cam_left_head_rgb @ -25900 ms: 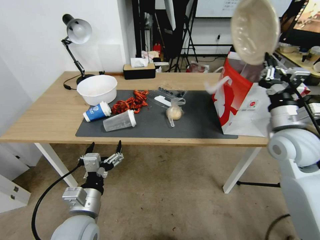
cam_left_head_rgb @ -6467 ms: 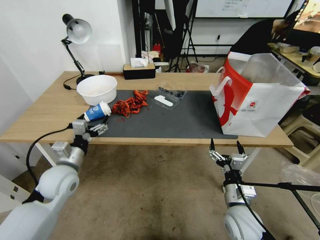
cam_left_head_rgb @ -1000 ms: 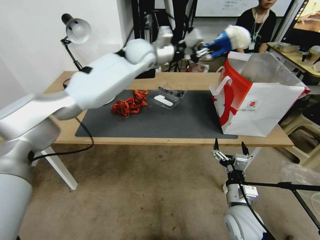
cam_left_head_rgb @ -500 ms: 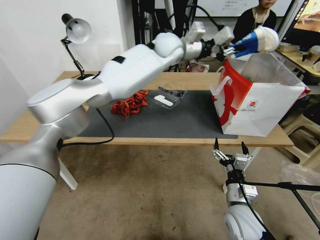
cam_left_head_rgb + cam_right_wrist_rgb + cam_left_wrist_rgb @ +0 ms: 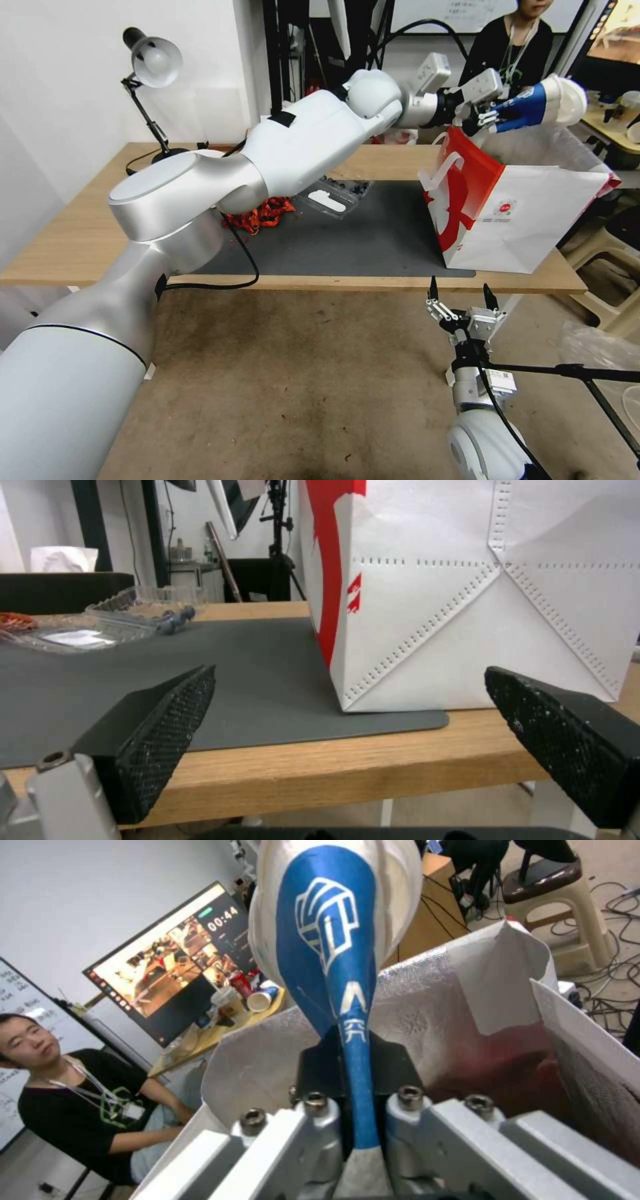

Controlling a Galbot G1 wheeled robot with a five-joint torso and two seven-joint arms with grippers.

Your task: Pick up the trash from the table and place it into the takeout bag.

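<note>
Blue cup carried from the bench to above the takeout bag

The blue cup (image 5: 541, 105) has been lifted off the grey mat (image 5: 373, 240) by the left tool (image 5: 495, 115) and is now held over the open takeout bag (image 5: 513, 207).

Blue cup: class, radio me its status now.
Left gripper shut on blue cup, above takeout bag mouth. Right gripper open, parked just off near table edge. Nothing blocking the bag opening.
</note>
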